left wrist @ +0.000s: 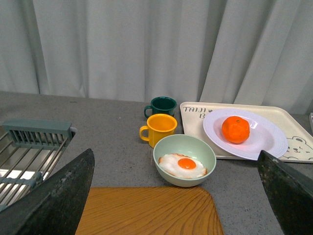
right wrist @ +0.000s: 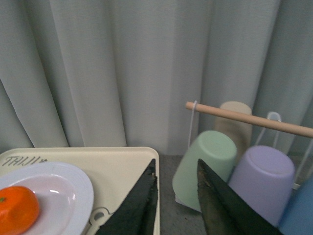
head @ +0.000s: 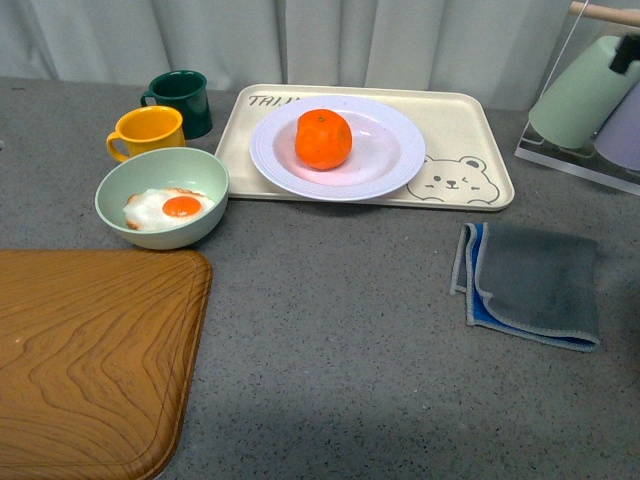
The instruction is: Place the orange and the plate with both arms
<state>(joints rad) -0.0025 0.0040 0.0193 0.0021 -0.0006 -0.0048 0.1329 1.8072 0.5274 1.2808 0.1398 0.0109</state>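
Orange (head: 323, 139) sits stem-dot up on the flat plate (head: 392, 165) — round, no long axis; left gripper (left wrist: 176, 153) gapes wide, right gripper (right wrist: 177, 163) slightly parted — both empty

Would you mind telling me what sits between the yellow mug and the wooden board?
A pale green bowl holding a fried egg lies between the yellow mug and the wooden board, shown in the front and left wrist views.
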